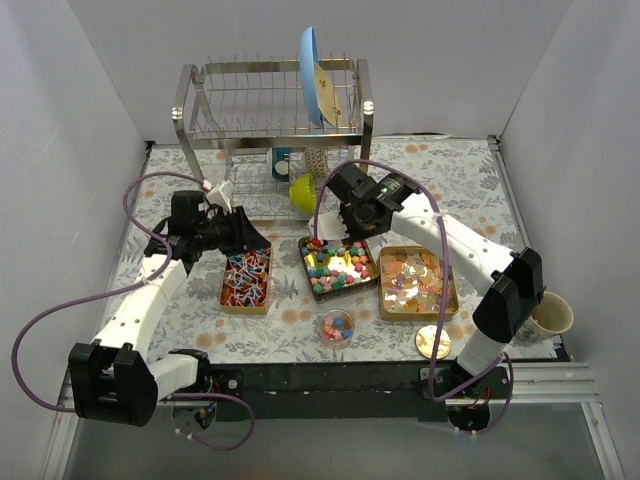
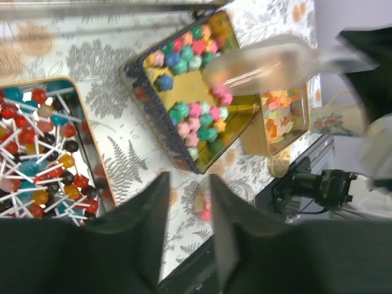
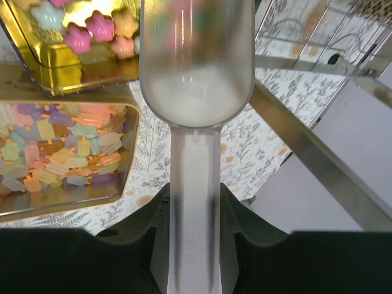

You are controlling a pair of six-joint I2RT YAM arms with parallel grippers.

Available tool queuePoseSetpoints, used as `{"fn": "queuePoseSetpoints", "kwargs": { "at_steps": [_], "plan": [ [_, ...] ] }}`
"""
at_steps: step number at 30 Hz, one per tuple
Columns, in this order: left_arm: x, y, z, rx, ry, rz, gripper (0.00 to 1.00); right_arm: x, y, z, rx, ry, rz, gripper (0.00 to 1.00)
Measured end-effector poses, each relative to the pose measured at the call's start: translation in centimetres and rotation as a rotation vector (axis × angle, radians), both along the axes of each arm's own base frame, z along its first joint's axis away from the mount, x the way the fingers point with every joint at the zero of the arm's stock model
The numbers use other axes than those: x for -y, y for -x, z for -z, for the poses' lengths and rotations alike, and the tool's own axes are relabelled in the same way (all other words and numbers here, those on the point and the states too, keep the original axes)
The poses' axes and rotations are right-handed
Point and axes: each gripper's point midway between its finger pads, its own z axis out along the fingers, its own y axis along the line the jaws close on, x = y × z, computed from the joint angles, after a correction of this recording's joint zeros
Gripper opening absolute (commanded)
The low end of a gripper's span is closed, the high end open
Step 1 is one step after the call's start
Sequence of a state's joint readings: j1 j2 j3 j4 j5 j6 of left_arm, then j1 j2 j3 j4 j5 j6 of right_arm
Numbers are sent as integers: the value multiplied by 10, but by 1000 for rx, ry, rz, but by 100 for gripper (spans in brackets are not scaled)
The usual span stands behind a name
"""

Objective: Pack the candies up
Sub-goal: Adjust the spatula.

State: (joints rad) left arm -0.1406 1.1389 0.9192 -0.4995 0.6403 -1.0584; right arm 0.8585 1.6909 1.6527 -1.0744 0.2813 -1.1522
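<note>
Gripping clear scoop (image 3: 196, 67) over pastel candies (image 1: 335, 268) w/ R tool (image 3: 195, 202); L tool (image 2: 188, 180) nearly closed, empty; handle mark (image 3: 191, 245) unreadable

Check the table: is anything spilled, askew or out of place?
No candy lies loose on the table; it sits in the three trays and the small jar. Only the gold lid is off the jar, lying flat to its right.

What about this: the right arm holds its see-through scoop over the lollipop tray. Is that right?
Not quite. The right gripper holds the see-through scoop over the middle tray, the one with star candies. The top external view shows it.
</note>
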Motion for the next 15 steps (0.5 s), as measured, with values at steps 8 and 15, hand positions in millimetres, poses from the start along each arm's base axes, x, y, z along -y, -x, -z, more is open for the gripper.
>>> {"fn": "queuePoseSetpoints", "kwargs": {
  "at_steps": [8, 15],
  "plan": [
    [5, 36, 88, -300, -11, 14, 0, 35, -8, 6, -60, 66, 8, 1],
    [29, 40, 97, -304, 12, 86, 0, 43, -3, 18, -97, 120, 5, 1]
  ]
}}
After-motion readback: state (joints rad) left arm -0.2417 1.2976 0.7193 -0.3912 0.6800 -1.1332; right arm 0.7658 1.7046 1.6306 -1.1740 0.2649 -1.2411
